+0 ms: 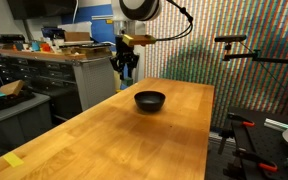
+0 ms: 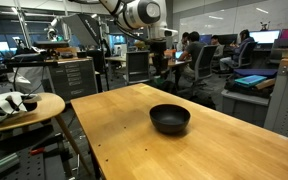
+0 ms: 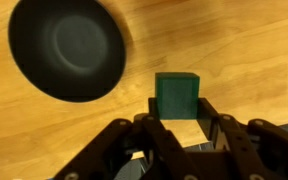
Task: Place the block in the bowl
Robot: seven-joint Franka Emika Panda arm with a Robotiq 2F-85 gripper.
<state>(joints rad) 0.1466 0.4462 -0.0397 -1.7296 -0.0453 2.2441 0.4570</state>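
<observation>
Dark gripper (image 3: 177,108) fingers (image 3: 212,118) press two opposite sides of the green block (image 3: 176,92), clamped on it over the wooden table (image 3: 244,40); the cube's faces are flat and matte; the wrist view shows it most clearly; the round, glossy black bowl (image 3: 68,50) lies apart, up-left of it; in both exterior views the bowl sits on pale planks, the gripper hanging near the table's far end.

Round, shallow, glossy black bowl (image 1: 150,100) (image 2: 170,119) (image 3: 67,50): upright, empty, mid-width on wooden worktop (image 1: 104,140), toward its robot-side edge. Small green cube (image 3: 176,95): square-on, clamped between gripper (image 3: 177,108) fingertips, over bare wood beside the bowl.
</observation>
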